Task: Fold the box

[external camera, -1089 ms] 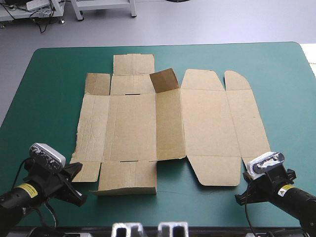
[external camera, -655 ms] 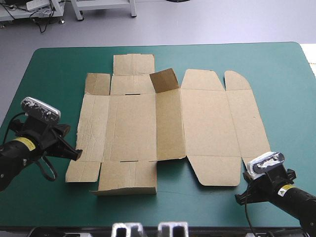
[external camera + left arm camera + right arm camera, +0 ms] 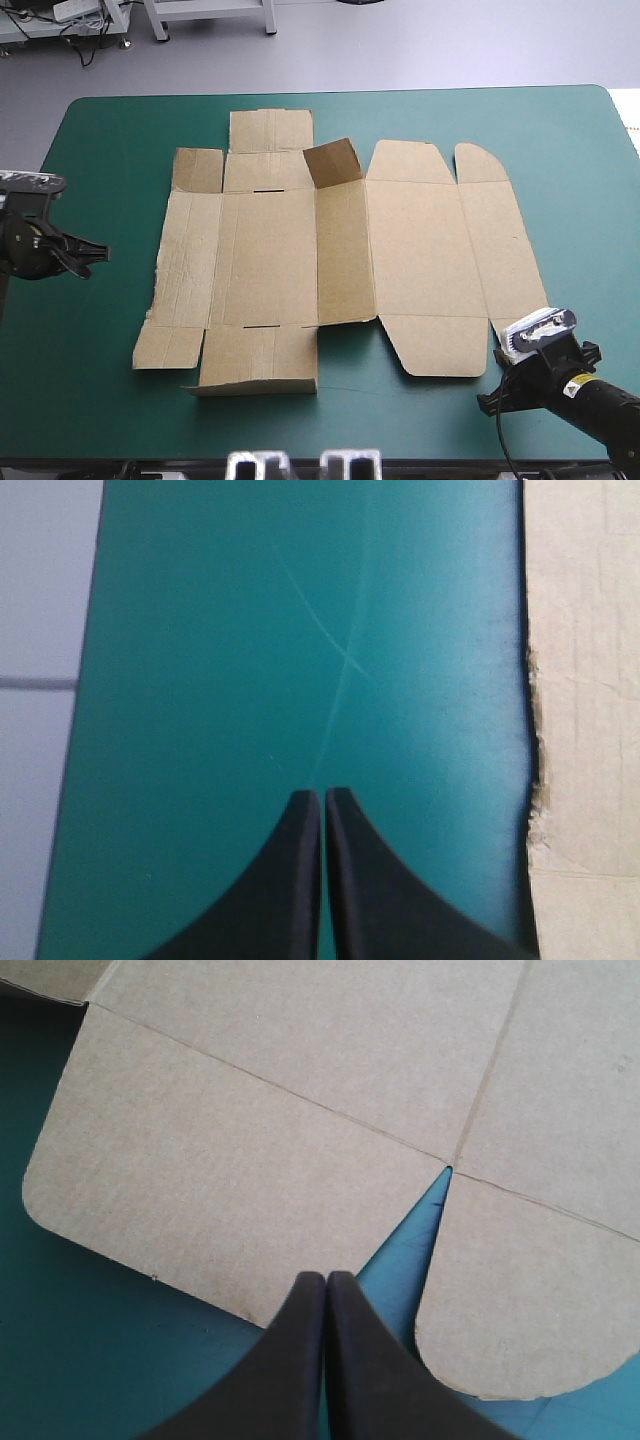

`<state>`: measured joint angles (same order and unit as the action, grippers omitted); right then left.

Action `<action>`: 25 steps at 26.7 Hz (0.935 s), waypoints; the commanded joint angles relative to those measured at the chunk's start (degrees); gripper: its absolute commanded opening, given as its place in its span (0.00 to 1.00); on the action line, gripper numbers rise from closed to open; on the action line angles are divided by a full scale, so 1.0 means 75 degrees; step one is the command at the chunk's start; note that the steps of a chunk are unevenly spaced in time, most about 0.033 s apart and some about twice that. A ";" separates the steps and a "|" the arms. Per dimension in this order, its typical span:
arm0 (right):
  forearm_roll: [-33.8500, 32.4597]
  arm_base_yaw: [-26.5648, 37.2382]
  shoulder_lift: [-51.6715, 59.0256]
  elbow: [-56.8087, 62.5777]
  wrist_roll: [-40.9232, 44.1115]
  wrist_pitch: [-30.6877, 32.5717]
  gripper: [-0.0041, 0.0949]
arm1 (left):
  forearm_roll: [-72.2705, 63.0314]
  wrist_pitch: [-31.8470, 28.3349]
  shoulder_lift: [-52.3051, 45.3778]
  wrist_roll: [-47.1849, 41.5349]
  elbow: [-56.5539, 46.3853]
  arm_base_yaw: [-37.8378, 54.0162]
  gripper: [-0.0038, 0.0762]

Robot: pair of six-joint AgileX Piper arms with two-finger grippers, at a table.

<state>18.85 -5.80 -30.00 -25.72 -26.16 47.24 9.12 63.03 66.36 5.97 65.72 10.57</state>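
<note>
The brown box (image 3: 330, 250) lies as a flat cut sheet across the middle of the teal-green table, with one small flap (image 3: 333, 161) standing up near its far side. My left gripper (image 3: 98, 252) hovers at the table's left edge, shut and empty, a short way from the sheet's ragged left edge (image 3: 580, 730). In the left wrist view its tips (image 3: 323, 793) point over bare cover. At the front right my right gripper (image 3: 488, 399) is shut and empty. Its tips (image 3: 325, 1276) sit just before two rounded flaps (image 3: 230, 1190) of the sheet's front right corner.
The table's left edge (image 3: 95, 680) runs close beside my left gripper, grey floor beyond it. Bare teal-green cover (image 3: 560, 150) surrounds the sheet on all sides, widest at the left.
My left arm has swung from the front left corner outward and away along the left edge, still shut. The right arm and the sheet have not moved.
</note>
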 commanded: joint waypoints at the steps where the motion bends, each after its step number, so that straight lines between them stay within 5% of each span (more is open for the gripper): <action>1: 0.0103 -0.0006 -0.0014 -0.0198 -0.0116 -0.0372 0.03 | -0.1870 -0.0067 0.0104 0.0793 0.0261 0.1397 0.06; 5: 0.0103 -0.0006 -0.0014 -0.0198 -0.0116 -0.0372 0.03 | -0.4524 0.0651 0.0698 0.2111 0.0246 0.2997 0.06; 9: 0.0103 -0.0006 -0.0014 -0.0080 -0.0116 -0.0638 0.03 | -0.5812 0.1499 0.1490 0.2817 0.0228 0.3321 0.06; 25: 0.0103 -0.0006 -0.0014 0.0072 -0.0116 -0.1007 0.03 | -0.4931 0.1499 0.2558 0.2858 0.0195 0.3321 0.08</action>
<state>18.68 -5.80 -29.89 -23.85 -26.37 42.70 -26.28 69.95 86.63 27.70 65.72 35.42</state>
